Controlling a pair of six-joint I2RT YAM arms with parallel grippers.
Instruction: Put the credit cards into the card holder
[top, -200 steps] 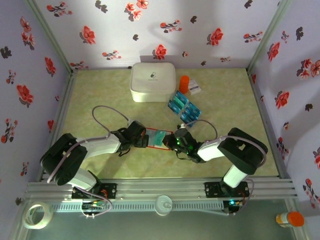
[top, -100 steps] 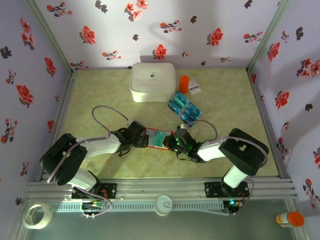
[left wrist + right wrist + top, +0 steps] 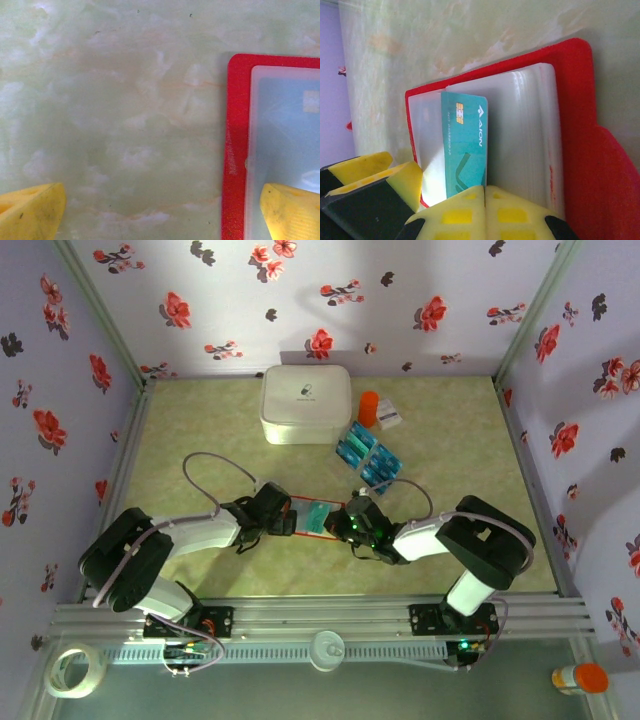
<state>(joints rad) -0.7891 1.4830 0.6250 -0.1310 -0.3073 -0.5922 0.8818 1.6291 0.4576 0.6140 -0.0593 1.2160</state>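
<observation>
The red card holder (image 3: pixel 297 507) lies open between the two grippers, its pale clear sleeves facing up (image 3: pixel 525 130). My right gripper (image 3: pixel 485 192) is shut on the end of one teal credit card (image 3: pixel 465 145), which stands among the holder's sleeves. The holder's left edge (image 3: pixel 235 150) sits under my left gripper (image 3: pixel 162 215), which is open. Its right finger (image 3: pixel 292 210) is over the clear sleeve and its left finger (image 3: pixel 30 210) is over bare table. More credit cards (image 3: pixel 368 455) lie in rows on a clear sheet farther back.
A big white rounded box (image 3: pixel 306 403) stands at the back, with an orange bottle (image 3: pixel 369 407) and a small white packet (image 3: pixel 389 417) to its right. A tape roll (image 3: pixel 76 670) and an orange-capped bottle (image 3: pixel 580 677) lie outside the front rail.
My right gripper has stayed still at the holder with the card. The left gripper has stayed where it was.
</observation>
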